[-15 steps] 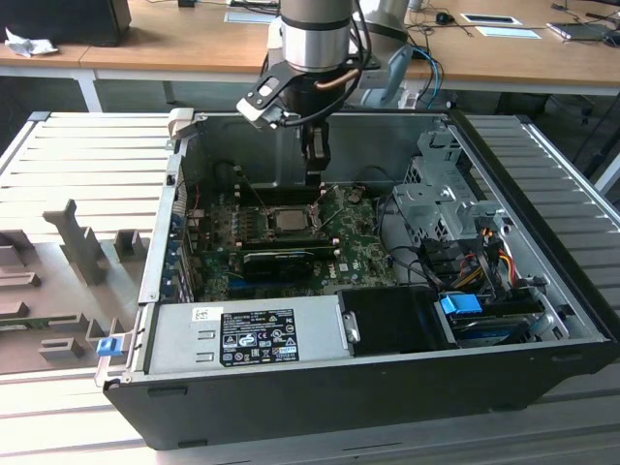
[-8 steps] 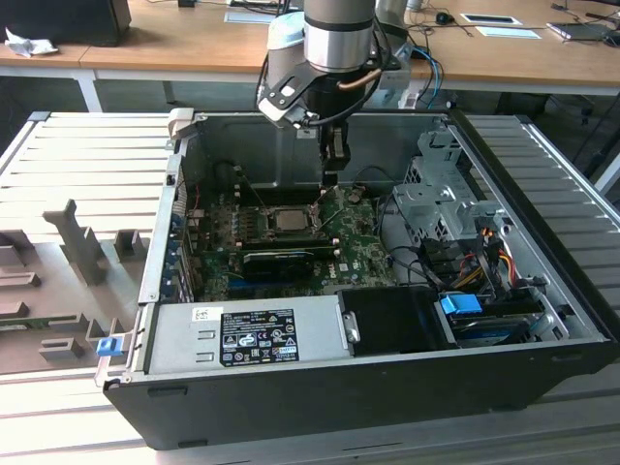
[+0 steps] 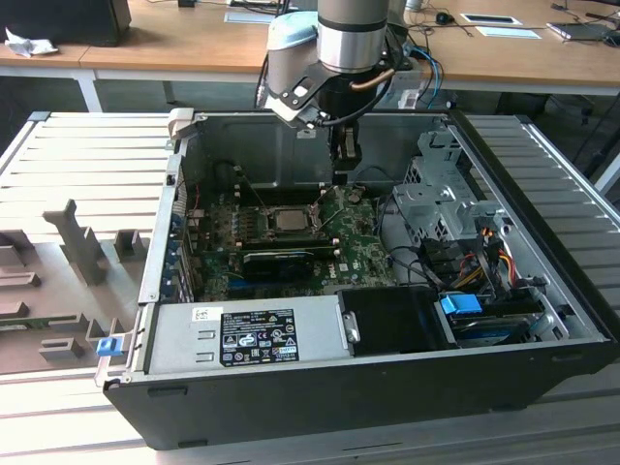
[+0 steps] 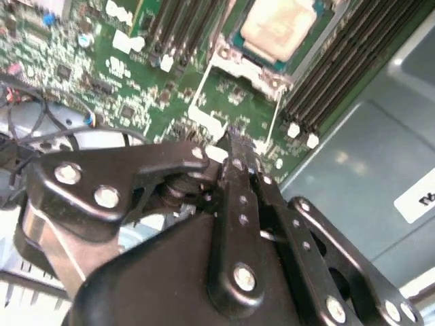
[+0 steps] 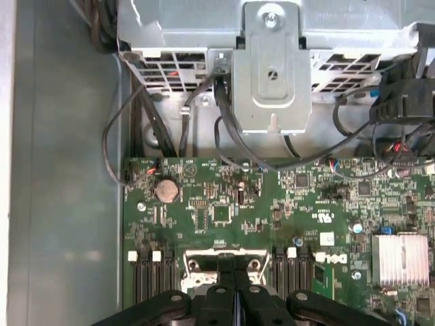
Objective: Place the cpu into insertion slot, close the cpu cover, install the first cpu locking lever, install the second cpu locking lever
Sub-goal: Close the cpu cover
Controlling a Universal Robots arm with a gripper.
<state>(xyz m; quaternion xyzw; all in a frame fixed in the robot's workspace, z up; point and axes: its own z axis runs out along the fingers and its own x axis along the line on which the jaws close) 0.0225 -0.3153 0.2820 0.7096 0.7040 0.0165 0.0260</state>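
1. Wooden desks (image 3: pixel 194 44) are lining the back of the room, and an open computer case (image 3: pixel 291 407) is lying on a grey ribbed bench (image 3: pixel 87 165) in front of them.
2. I am looking down at the green motherboard (image 3: pixel 358 252) inside the case, and I am placing everything from the insertion slot (image 4: pixel 238 47) near its middle.
3. The cpu (image 4: pixel 279 27) is sitting in the insertion slot with its pale metal top facing up.
4. The cpu cover (image 4: pixel 245 69) is showing as a silver frame around the chip. I cannot tell whether it is latched.
5. Two thin wire locking levers (image 4: pixel 197 92) are reaching out from one edge of the slot toward my tool.
6. The gripper (image 4: pixel 234 144) is hovering just beside that same edge with its black fingers (image 5: pixel 224 285) pressed together and nothing visible between them.
7. In the exterior view the arm (image 3: pixel 354 39) is coming down just off the slot, toward the exterior view's right.
8. Long black memory slots (image 4: pixel 346 61) are running along two opposite sides of the insertion slot.
9. A long black card (image 3: pixel 281 262) is lying near the slot, between it and the silver power supply (image 3: pixel 247 334).
10. A coin cell (image 5: pixel 167 190) is sitting near the slot, a finned heatsink (image 5: pixel 401 258) is sitting further off, and a metal drive cage (image 5: pixel 272 61) with dark cables (image 5: pixel 224 129) is standing beyond the board's edge, well apart from the slot.
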